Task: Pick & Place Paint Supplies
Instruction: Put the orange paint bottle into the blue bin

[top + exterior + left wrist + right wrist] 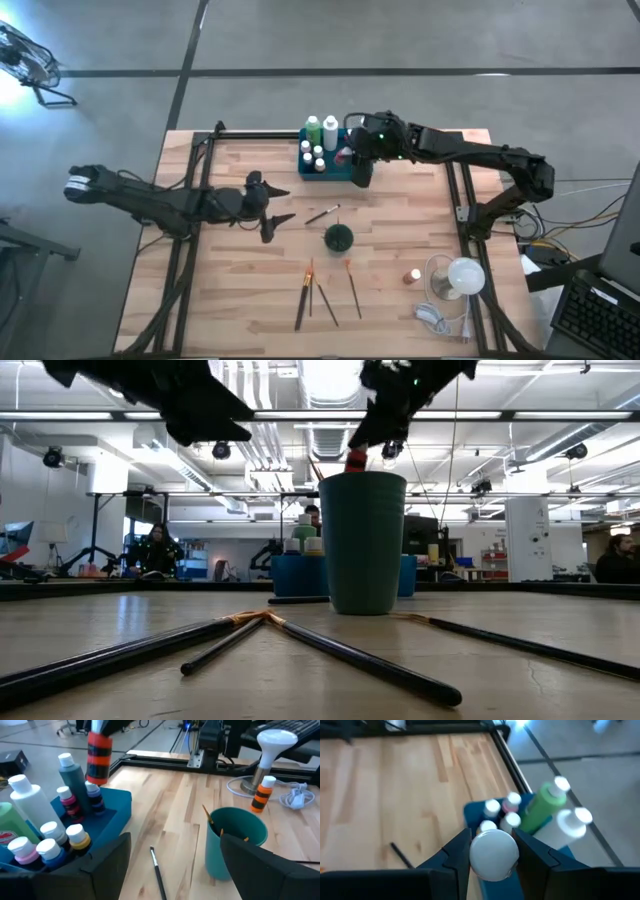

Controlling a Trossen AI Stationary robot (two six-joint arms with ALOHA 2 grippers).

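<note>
Right end effector [491,851] grips a seemingly red-and-black-banded bottle [98,757] above the tray [117,807].

Two dark jointed arms, black angular jaws, white left-arm base cap

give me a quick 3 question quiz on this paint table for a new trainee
1. True or false: the right gripper holds a white-capped bottle above the blue tray.
2. What lies inside the green cup? A) a brush B) a bottle C) a cable
3. Fill in: the left gripper hangs over the table with its fingers ____.

Key: 1 true. 2 A, a brush tip shows inside in the left wrist view. 3 open.
</note>
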